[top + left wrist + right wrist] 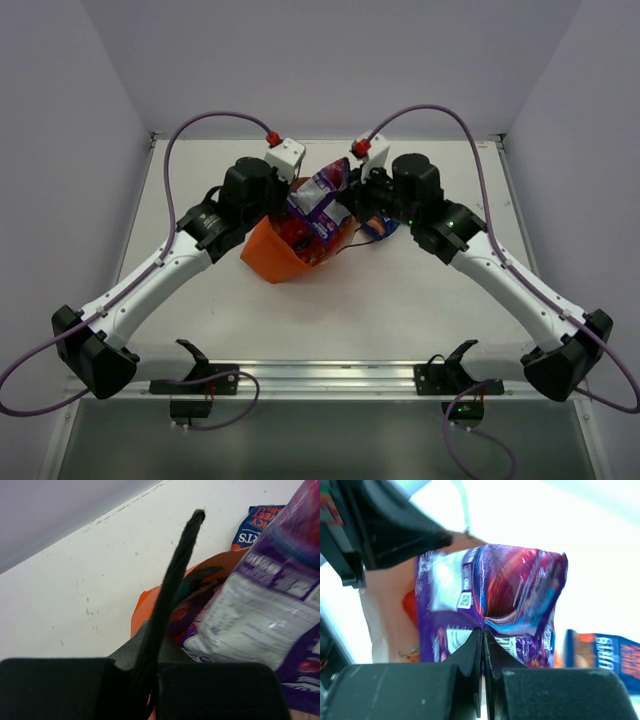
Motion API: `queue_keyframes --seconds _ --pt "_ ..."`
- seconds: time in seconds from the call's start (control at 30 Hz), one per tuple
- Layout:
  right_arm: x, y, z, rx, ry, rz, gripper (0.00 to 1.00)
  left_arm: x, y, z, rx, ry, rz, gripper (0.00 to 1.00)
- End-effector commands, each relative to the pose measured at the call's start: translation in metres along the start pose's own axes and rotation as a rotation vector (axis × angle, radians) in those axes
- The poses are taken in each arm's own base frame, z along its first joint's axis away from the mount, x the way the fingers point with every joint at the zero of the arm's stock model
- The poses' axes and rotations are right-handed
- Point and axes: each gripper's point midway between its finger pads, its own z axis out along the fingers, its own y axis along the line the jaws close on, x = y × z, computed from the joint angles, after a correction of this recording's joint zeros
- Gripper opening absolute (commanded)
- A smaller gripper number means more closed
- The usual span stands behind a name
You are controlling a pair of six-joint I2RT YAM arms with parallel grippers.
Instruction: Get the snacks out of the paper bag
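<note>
The right gripper [483, 630] pinches a purple packet [510, 590] tight, half out of the orange paper bag [275, 255] — mid-extraction. The left gripper [192, 525], closed, seems to clamp the bag's rim; next, lift the packet clear and set it down.

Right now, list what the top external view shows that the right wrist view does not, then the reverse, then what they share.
Only top external: both arms from base to wrist, and the whole orange paper bag standing on the table. Only right wrist: the right claw shut on an edge of the purple packet, with its label print close up. Both: that purple packet, part of the bag, and a blue packet lying on the table beside it.
</note>
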Motion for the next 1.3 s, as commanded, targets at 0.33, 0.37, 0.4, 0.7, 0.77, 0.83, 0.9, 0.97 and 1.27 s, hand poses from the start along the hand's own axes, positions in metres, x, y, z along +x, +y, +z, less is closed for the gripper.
queue_keyframes --seconds 0.33,0.37,0.4,0.7,0.77,0.83,0.9,0.97,1.27 --pt "-0.021 -0.141 -0.103 0.488 -0.309 0.274 0.0 -0.058 -0.006 -0.032 0.063 -0.212 -0.106 0.0" --pt "-0.013 -0.164 -0.112 0.567 -0.313 0.31 0.0 -0.058 -0.006 -0.032 0.065 -0.213 -0.104 0.0" --pt "-0.003 -0.181 -0.113 0.624 -0.31 0.368 0.0 -0.059 -0.006 -0.034 0.066 -0.221 -0.103 0.0" --pt "0.127 -0.307 -0.109 0.911 -0.148 0.801 0.0 -0.056 -0.009 -0.035 0.086 -0.228 -0.084 0.0" --pt "0.159 -0.32 -0.1 0.933 -0.072 0.866 0.0 -0.056 -0.009 -0.036 0.09 -0.229 -0.084 0.0" --pt "0.183 -0.325 -0.094 0.954 -0.018 0.919 0.09 -0.056 -0.01 -0.035 0.094 -0.231 -0.081 0.0" --pt "0.188 -0.325 -0.094 0.959 0.01 0.929 0.24 -0.056 -0.011 -0.035 0.097 -0.232 -0.078 0.0" --pt "0.176 -0.314 -0.094 0.905 0.014 0.911 0.53 -0.055 -0.01 -0.035 0.093 -0.229 -0.068 0.0" --pt "0.016 -0.161 -0.075 0.387 -0.164 0.336 0.75 -0.049 -0.011 -0.032 0.095 -0.214 -0.062 0.0"
